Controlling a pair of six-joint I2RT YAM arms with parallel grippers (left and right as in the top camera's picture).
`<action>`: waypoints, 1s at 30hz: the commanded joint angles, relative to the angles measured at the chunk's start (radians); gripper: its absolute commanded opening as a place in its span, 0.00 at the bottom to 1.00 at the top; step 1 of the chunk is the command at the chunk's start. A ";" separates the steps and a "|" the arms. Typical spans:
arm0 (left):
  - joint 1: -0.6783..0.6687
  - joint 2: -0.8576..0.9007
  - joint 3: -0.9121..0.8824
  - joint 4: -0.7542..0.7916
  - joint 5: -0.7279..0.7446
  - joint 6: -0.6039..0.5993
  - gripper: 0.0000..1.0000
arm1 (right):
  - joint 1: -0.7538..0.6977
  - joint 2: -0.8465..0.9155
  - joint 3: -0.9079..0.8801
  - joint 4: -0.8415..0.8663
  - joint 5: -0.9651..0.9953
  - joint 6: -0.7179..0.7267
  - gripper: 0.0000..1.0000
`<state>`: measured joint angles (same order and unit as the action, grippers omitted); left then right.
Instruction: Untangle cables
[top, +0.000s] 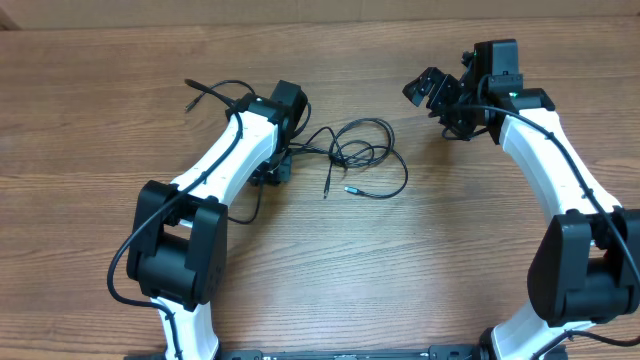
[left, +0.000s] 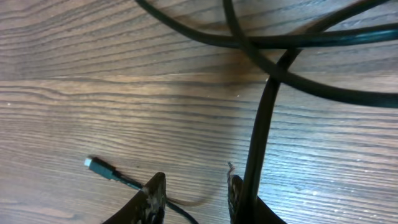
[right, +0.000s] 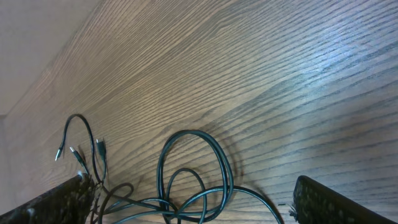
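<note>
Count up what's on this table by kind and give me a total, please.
Robot arms: 2 (left arm, right arm)
Bunch of black cables: 1 (how many separate cords are in it cannot be told)
Total: 3

Overhead: bright, even, diffuse light from above. Table grain is crisp. The arms cast only short soft shadows, with a mild sheen on their white shells. Left wrist: dimmer and warmer. The cables near the lens are slightly soft, with a faint shadow beside them. The left gripper is dark and blurred at the bottom edge. Right wrist: pale bluish glare across the wood at right, upper left corner washed out. The right gripper is near-black and out of focus; the cable loops are sharp.
</note>
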<state>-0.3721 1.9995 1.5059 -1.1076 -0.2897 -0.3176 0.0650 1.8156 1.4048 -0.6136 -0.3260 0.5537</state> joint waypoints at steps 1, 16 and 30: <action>0.021 0.011 -0.007 -0.018 -0.127 0.006 0.33 | -0.002 0.002 0.010 0.005 -0.005 -0.005 1.00; 0.201 0.011 -0.010 -0.070 -0.108 -0.004 0.30 | -0.002 0.002 0.010 0.006 -0.005 -0.005 1.00; 0.203 -0.025 0.000 -0.056 0.246 0.083 0.79 | -0.002 0.002 0.010 0.006 -0.005 -0.005 1.00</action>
<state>-0.1722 2.0022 1.3758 -1.1175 -0.1211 -0.2718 0.0650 1.8156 1.4048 -0.6140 -0.3264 0.5533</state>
